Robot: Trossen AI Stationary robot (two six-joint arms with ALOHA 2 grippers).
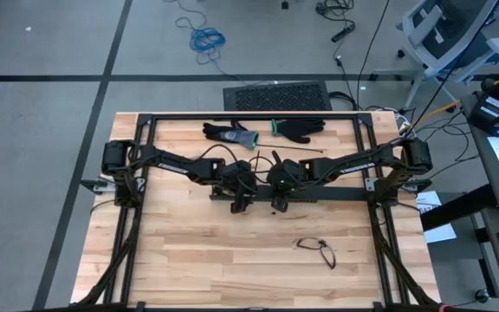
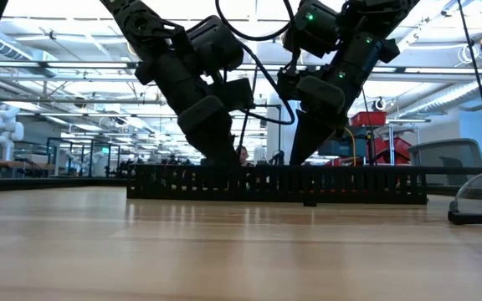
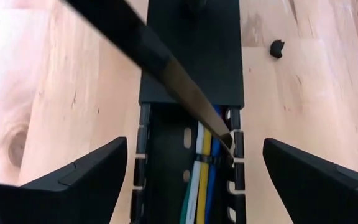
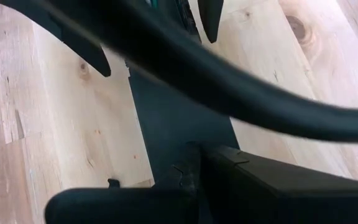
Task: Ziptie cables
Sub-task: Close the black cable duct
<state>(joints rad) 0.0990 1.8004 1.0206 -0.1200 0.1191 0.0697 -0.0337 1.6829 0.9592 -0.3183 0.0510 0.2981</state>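
While both arms lean in over the middle of the bench [image 1: 189,251], the left gripper [image 3: 194,180] hangs with its fingers [image 3: 79,180] spread wide on either side of the black slotted duct [image 2: 279,184]. Down inside that open channel lie the cables [image 3: 201,171], white, green, yellow and blue side by side, with a thin black tie [image 3: 209,160] across them. Just beside it, the right gripper [image 1: 279,202] sits low on the covered stretch of duct, and its fingers are together. Two black gloves [image 1: 232,134] rest near the far edge.
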